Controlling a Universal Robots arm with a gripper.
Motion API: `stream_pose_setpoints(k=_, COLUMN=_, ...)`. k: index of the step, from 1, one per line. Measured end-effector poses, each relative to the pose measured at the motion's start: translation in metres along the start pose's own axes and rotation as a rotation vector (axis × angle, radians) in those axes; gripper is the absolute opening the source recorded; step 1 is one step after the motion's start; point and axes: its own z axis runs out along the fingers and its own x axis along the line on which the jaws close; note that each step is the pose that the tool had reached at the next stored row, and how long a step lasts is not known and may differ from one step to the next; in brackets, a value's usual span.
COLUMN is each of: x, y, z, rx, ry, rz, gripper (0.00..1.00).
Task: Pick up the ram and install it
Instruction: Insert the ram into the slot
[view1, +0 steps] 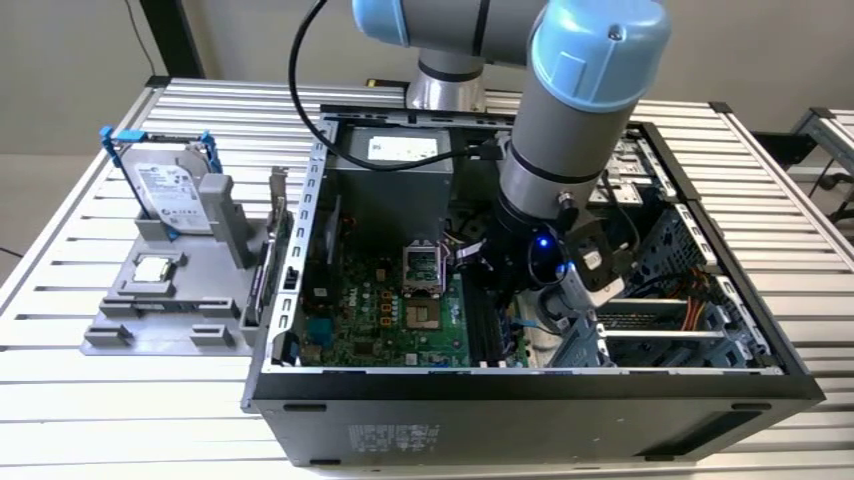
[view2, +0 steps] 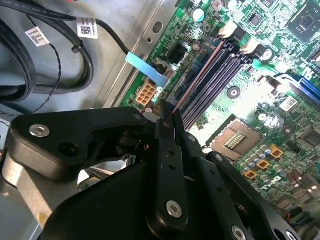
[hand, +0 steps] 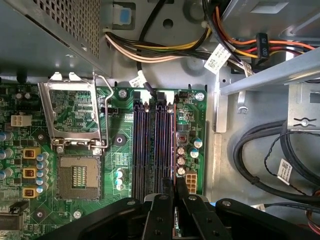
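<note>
Inside the open computer case (view1: 534, 385), your gripper (view2: 167, 117) is clenched on the ram (view2: 197, 80), which you see edge-on as a thin reddish-brown line running straight out from between the fingertips in both wrist views. Its long axis lies parallel to the 4 dark memory slots (hand: 152, 145) on the green motherboard (hand: 75, 125), and it sits over the slot nearest the small capacitors (hand: 181, 160); from these views you cannot tell whether its lower edge is seated or just above the slot, so judge the alignment along that slot line.
</note>
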Motion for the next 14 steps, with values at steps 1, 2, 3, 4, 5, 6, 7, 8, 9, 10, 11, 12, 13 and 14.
stream_pose_setpoints(k=1, x=0.0000, y=0.0000, z=-0.0004, rx=0.0002, ry=0.0002, rz=0.000, gripper=0.00)
stream_pose_setpoints(k=2, x=0.0000, y=0.0000, z=-0.0012, rx=0.0002, ry=0.0003, rz=0.000, gripper=0.00)
stream_pose_setpoints(k=3, x=0.0000, y=0.0000, z=-0.0020, rx=0.0001, ry=0.0005, rz=0.000, gripper=0.00)
stream_pose_setpoints(k=4, x=0.0000, y=0.0000, z=-0.0028, rx=0.0000, ry=0.0007, rz=0.000, gripper=0.00)
stream_pose_setpoints(k=5, x=0.0000, y=-0.0002, z=-0.0034, rx=0.0001, ry=0.0008, rz=0.000, gripper=0.00)
stream_pose_setpoints(k=6, x=0.0000, y=-0.0002, z=-0.0032, rx=-0.0002, ry=0.0007, rz=0.000, gripper=0.00)
stream_pose_setpoints(k=7, x=0.0000, y=-0.0004, z=-0.0033, rx=-0.0001, ry=0.0008, rz=0.000, gripper=0.00)
stream_pose_setpoints(k=8, x=0.0000, y=-0.0006, z=-0.0034, rx=0.0000, ry=0.0008, rz=0.000, gripper=0.00)
stream_pose_setpoints(k=9, x=0.0001, y=-0.0007, z=-0.0034, rx=0.0000, ry=0.0008, rz=0.000, gripper=0.00)
stream_pose_setpoints(k=10, x=0.0001, y=-0.0007, z=-0.0034, rx=-0.0001, ry=0.0008, rz=0.000, gripper=0.00)
stream_pose_setpoints(k=11, x=0.0003, y=-0.0007, z=-0.0033, rx=-0.0001, ry=0.0008, rz=0.000, gripper=0.00)
stream_pose_setpoints(k=12, x=0.0006, y=-0.0008, z=-0.0032, rx=0.0001, ry=0.0008, rz=0.000, gripper=0.00)
stream_pose_setpoints(k=13, x=0.0008, y=-0.0008, z=-0.0031, rx=0.0004, ry=0.0009, rz=0.000, gripper=0.00)
stream_pose_setpoints(k=14, x=0.0010, y=-0.0008, z=-0.0031, rx=0.0006, ry=0.0009, rz=0.000, gripper=0.00)
